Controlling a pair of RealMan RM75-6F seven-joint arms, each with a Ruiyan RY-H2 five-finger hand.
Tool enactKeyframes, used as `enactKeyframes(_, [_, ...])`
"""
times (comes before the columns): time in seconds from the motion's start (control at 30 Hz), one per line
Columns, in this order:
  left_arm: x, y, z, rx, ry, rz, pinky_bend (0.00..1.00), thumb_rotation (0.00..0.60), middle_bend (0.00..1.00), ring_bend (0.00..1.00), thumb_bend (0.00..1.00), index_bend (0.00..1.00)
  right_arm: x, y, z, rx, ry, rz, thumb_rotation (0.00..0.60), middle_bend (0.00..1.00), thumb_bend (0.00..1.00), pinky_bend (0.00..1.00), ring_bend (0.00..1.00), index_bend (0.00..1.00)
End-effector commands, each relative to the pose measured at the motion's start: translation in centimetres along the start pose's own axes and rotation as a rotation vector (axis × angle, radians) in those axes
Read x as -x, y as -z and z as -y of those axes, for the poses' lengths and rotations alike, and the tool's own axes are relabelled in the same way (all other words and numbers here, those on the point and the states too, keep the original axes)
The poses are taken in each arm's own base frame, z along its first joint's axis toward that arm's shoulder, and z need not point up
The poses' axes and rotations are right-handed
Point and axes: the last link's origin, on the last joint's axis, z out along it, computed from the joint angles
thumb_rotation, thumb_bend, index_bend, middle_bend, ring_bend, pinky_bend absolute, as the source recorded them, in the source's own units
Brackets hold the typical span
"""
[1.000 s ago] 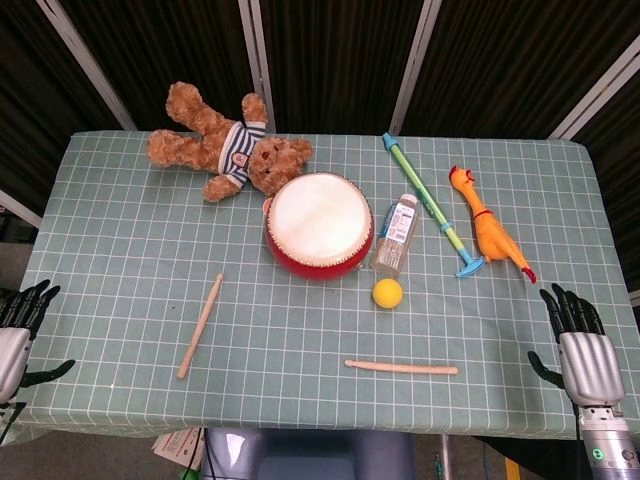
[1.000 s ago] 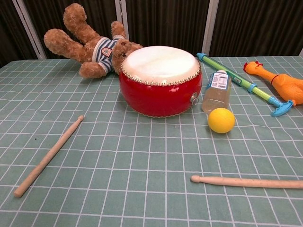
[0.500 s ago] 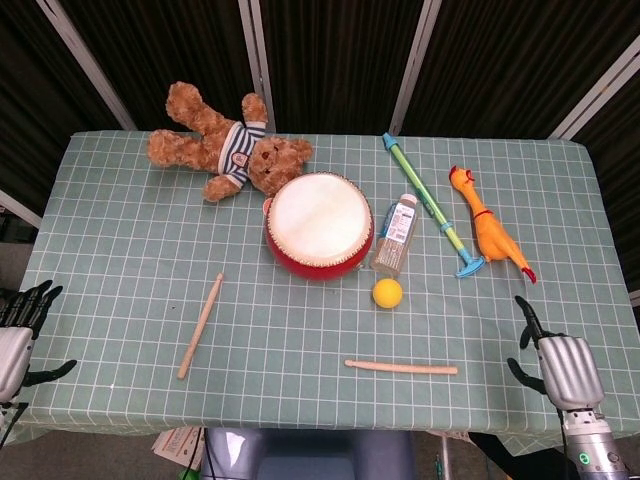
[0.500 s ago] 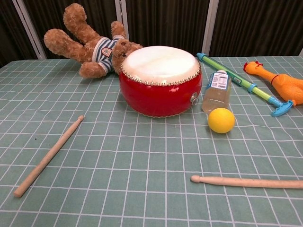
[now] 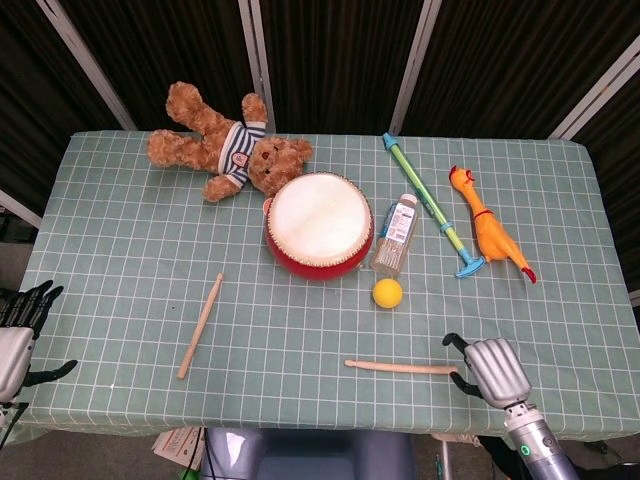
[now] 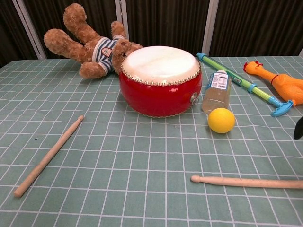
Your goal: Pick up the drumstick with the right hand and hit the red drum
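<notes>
Over the last second my right hand (image 5: 493,368) has swung in from the table's right edge to the near edge, and it now hovers just beside the butt end of the nearer drumstick (image 5: 401,368), not touching it. Its fingers look curled downward and apart, holding nothing. From the chest camera only a dark fingertip (image 6: 298,128) shows at the right border. My left hand (image 5: 18,330) hangs off the near-left corner, fingers spread, holding nothing.

That drumstick lies flat along the near edge of the green checked tablecloth (image 5: 120,260), tip pointing left. A second drumstick (image 5: 201,325) lies at an angle on the left side. The red drum (image 5: 320,225) sits mid-table, white skin up. One container is on the table — a clear bottle (image 5: 396,235) lying beside the drum, with pale liquid inside. A yellow ball (image 5: 387,292) rests just in front of it.
</notes>
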Motion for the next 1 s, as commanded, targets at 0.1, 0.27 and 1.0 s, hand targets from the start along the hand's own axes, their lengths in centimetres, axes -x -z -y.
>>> enactKeyframes(0.1, [0.0, 0.0, 0.0, 0.001, 0.001, 0.001, 0.0, 0.6, 0.0, 0.0, 0.01, 0.0, 1.9, -1.0, 1.5, -0.007, 0.027, 0.056, 0.6, 1.0, 0.3, 1.0, 1.0, 0.39])
enactKeyframes(0.27, [0.0, 0.0, 0.0, 0.001, 0.003, 0.004, 0.0, 0.6, 0.0, 0.0, 0.01, 0.0, 3.2, -1.5, 2.4, -0.005, 0.05, 0.097, 0.6, 1.0, 0.3, 1.0, 1.0, 0.4])
enactKeyframes(1.0, [0.0, 0.0, 0.0, -0.001, 0.007, 0.006, 0.0, 0.6, 0.0, 0.0, 0.01, 0.0, 5.8, -2.7, 1.4, 0.08, 0.112, 0.145, 0.6, 1.0, 0.32, 1.0, 1.0, 0.46])
